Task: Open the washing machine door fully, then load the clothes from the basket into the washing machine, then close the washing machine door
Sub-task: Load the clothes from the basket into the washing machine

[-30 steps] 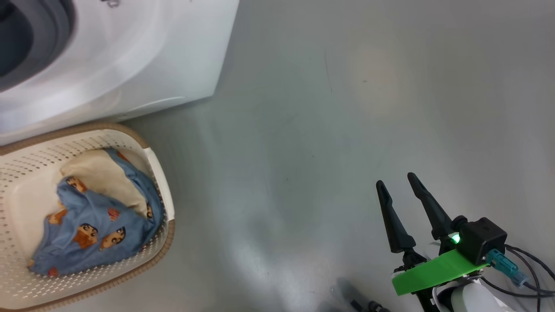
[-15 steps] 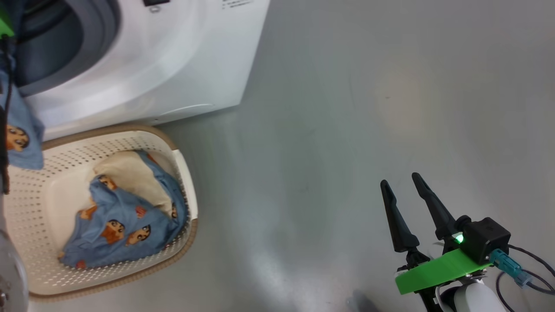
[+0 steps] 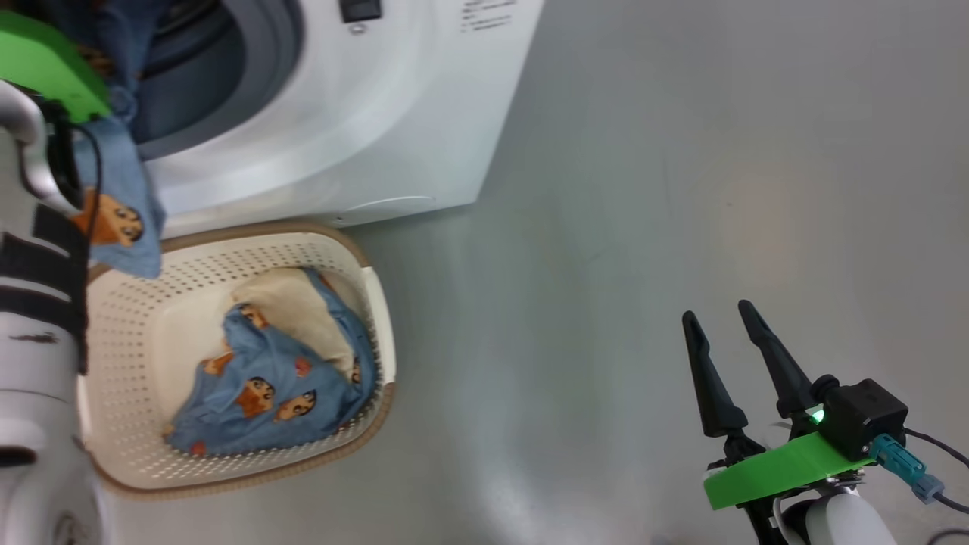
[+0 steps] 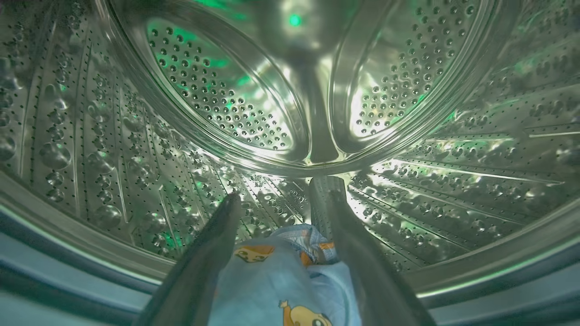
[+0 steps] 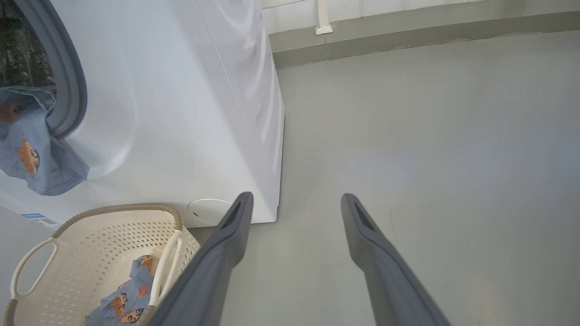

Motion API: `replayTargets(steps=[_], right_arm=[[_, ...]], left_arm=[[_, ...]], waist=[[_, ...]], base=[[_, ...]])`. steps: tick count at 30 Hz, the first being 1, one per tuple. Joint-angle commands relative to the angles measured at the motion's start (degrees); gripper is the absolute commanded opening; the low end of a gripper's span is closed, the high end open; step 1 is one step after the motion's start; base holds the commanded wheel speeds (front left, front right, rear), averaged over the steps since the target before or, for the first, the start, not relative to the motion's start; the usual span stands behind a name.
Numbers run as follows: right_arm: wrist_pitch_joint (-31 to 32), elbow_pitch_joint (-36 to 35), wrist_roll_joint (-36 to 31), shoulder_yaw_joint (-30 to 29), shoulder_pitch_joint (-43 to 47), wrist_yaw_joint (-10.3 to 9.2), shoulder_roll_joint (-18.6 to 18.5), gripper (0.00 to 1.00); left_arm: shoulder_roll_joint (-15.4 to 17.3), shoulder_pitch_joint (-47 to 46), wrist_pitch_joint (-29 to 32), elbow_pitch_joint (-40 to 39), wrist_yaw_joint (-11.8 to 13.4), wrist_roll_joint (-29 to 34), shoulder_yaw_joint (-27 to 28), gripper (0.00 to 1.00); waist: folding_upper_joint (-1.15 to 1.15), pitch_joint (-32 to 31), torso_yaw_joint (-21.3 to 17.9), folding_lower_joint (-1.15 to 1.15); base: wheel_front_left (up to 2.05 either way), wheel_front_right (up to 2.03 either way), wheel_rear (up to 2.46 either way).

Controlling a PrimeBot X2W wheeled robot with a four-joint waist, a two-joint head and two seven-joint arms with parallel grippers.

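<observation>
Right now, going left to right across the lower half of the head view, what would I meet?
left forearm → basket → bare floor → right gripper, fingers apart and pointing up.

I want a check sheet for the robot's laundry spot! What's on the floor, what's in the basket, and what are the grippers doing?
Surface: grey floor, bare and shiny.
Job's things: white washing machine, its opening uncovered; basket on the floor close by it, holding blue cartoon clothes and a cream piece; one blue garment hangs out of the opening.
Clutter: nothing seen.
Grippers: left gripper inside the steel drum, fingers spread, blue garment between them, grip cannot be told; right gripper open, empty, above the floor.
Cables: dark cable with a teal plug at the right wrist.
Surroundings: grey skirting along the wall.
</observation>
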Motion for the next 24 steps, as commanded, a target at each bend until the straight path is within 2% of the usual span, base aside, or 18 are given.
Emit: replayTargets(steps=[1,8,24], right_arm=[[-0.3,-1.2,-0.7,1.1,0.3,0.09,-0.5,1.0],[-0.3,-1.5,-1.6,-0.1,0.4,0.09,-0.5,1.0],[-0.3,-1.2,-1.7,-0.5,0.9,0.09,-0.7,1.0]], left_arm=[[1.9,1.7,-0.3,-2.2,-0.4,-0.7,0.3,1.0],[-0.9,9.1,-0.3,-10.3,-2.2,-1.8,-0.2,1.0],[-2.2,33.8,-0.4,-29.8,-3.9,-2.8,-1.3,1.0]], waist=[[0.0,-1.0,1.5,0.0],[0.0,-1.7,4.1,0.0],[0.0,-5.0,5.4,0.0]], base=[[0.0,0.0,0.0],[0.0,0.0,0.0],[0.0,0.0,0.0]])
